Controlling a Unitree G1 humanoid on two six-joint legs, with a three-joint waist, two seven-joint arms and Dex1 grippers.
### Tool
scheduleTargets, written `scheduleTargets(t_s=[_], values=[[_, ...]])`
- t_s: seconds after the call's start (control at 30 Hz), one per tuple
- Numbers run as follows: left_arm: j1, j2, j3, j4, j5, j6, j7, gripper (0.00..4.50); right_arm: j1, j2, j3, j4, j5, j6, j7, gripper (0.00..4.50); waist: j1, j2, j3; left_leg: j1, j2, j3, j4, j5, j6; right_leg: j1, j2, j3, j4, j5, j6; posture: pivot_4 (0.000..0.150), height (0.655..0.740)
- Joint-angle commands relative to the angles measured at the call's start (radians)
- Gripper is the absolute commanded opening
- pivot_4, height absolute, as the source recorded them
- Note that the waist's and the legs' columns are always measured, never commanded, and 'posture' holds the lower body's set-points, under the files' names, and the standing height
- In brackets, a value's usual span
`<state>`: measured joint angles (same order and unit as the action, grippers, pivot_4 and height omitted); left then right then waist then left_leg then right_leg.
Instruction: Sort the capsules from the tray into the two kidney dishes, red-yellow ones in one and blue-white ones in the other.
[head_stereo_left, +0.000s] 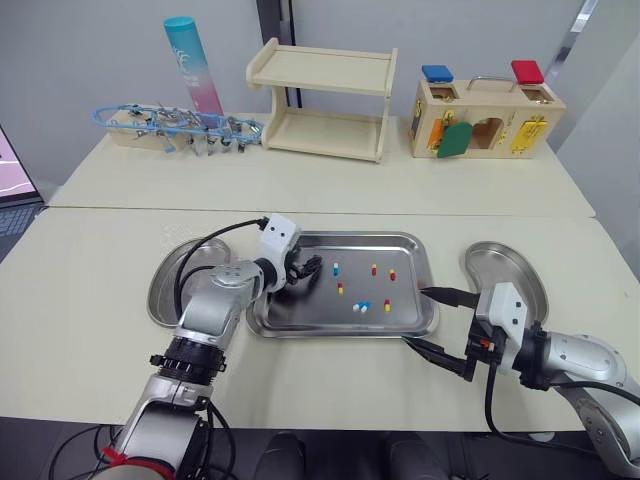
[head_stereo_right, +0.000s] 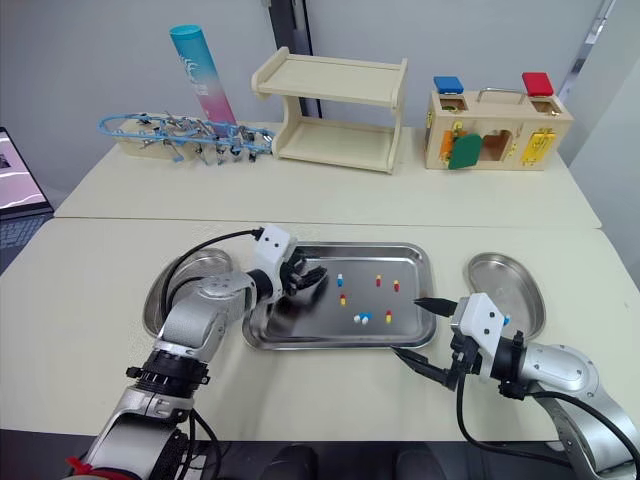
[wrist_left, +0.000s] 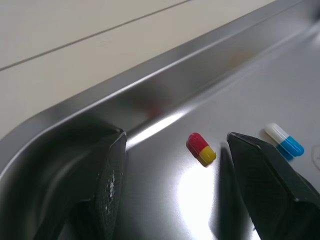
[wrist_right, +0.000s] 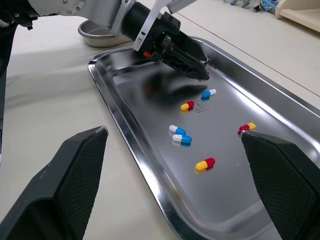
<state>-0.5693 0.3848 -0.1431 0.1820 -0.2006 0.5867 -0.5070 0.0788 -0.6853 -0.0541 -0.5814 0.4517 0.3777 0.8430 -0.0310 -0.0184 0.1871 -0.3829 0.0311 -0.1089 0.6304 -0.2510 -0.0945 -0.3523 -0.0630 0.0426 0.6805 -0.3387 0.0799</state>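
Observation:
The steel tray (head_stereo_left: 300, 312) lies mid-table with several red-yellow and blue-white capsules scattered on it. My left gripper (head_stereo_left: 308, 268) is open, low over the tray's left part. A red-yellow capsule (wrist_left: 201, 149) lies on the tray between its fingers (wrist_left: 107, 175), untouched, and a blue-white capsule (wrist_left: 284, 140) lies just past one fingertip. Two blue-white capsules (wrist_right: 180, 135) lie together near the tray's front. My right gripper (head_stereo_left: 437, 322) is open beside the tray's front right corner and holds nothing. One kidney dish (head_stereo_left: 168, 290) sits left of the tray, the other kidney dish (head_stereo_left: 522, 262) to its right.
On the rear table stand a wooden two-tier shelf (head_stereo_left: 325, 100), a wooden latch box (head_stereo_left: 485, 120), a blue-pink tube (head_stereo_left: 193, 62) and a blue wire rack (head_stereo_left: 170, 125). A laptop screen (head_stereo_left: 10, 170) shows at the far left edge.

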Motion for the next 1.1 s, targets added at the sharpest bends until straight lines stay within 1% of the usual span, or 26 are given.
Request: scheduleTargets(t_s=[0.03, 0.13, 0.23, 0.5, 0.53, 0.8, 1.0, 1.1], values=[[-0.025, -0.008, -0.009, 0.015, 0.028, -0.013, -0.010, 3.29, -0.009, 0.002, -0.002, -0.034, 0.008, -0.001, -0.012, 4.50, 0.001, 0.000, 0.000, 0.000, 0.000, 0.000, 0.000, 0.000, 0.000, 0.000, 0.000, 0.000, 0.000, 0.000, 0.000, 0.150, 0.7400], [-0.027, -0.014, -0.015, 0.028, 0.040, -0.011, -0.020, 3.29, -0.014, 0.001, 0.000, -0.036, 0.011, 0.005, -0.017, 4.50, 0.001, 0.000, 0.000, 0.000, 0.000, 0.000, 0.000, 0.000, 0.000, 0.000, 0.000, 0.000, 0.000, 0.000, 0.000, 0.150, 0.7400], [-0.023, -0.018, -0.028, 0.030, 0.051, -0.012, -0.036, 2.71, -0.016, -0.001, 0.000, -0.041, 0.015, 0.012, -0.023, 4.50, 0.001, 0.000, 0.000, 0.000, 0.000, 0.000, 0.000, 0.000, 0.000, 0.000, 0.000, 0.000, 0.000, 0.000, 0.000, 0.150, 0.7400], [-0.015, -0.029, -0.019, 0.032, 0.066, -0.007, -0.058, 0.09, -0.015, -0.004, -0.006, -0.053, 0.020, 0.033, -0.029, 4.50, 0.001, 0.000, 0.000, 0.000, 0.000, 0.000, 0.000, 0.000, 0.000, 0.000, 0.000, 0.000, 0.000, 0.000, 0.000, 0.150, 0.7400], [-0.014, -0.029, -0.017, 0.030, 0.067, -0.007, -0.059, 0.01, -0.016, -0.004, -0.007, -0.055, 0.021, 0.035, -0.030, 4.50, 0.001, 0.000, 0.000, 0.000, 0.000, 0.000, 0.000, 0.000, 0.000, 0.000, 0.000, 0.000, 0.000, 0.000, 0.000, 0.150, 0.7400], [0.008, -0.024, 0.019, -0.020, 0.060, -0.011, -0.048, 0.01, -0.029, -0.002, 0.001, -0.061, 0.022, 0.050, -0.039, 4.50, 0.001, 0.000, 0.000, 0.000, 0.000, 0.000, 0.000, 0.000, 0.000, 0.000, 0.000, 0.000, 0.000, 0.000, 0.000, 0.150, 0.7400], [0.035, 0.011, 0.088, -0.185, 0.003, 0.025, -0.070, 0.01, -0.035, -0.005, -0.003, -0.064, 0.028, 0.058, -0.038, 4.50, 0.000, 0.000, 0.000, 0.000, 0.000, 0.000, 0.000, 0.000, 0.000, 0.000, 0.000, 0.000, 0.000, 0.000, 0.000, 0.150, 0.7400], [0.066, 0.066, 0.159, -0.331, -0.062, 0.099, -0.094, 0.01, -0.036, -0.015, -0.006, -0.070, 0.036, 0.064, -0.026, 4.50, -0.002, 0.000, 0.000, -0.001, 0.000, 0.000, 0.000, 0.000, 0.000, 0.000, 0.000, 0.000, 0.000, 0.000, 0.000, 0.150, 0.7400]])
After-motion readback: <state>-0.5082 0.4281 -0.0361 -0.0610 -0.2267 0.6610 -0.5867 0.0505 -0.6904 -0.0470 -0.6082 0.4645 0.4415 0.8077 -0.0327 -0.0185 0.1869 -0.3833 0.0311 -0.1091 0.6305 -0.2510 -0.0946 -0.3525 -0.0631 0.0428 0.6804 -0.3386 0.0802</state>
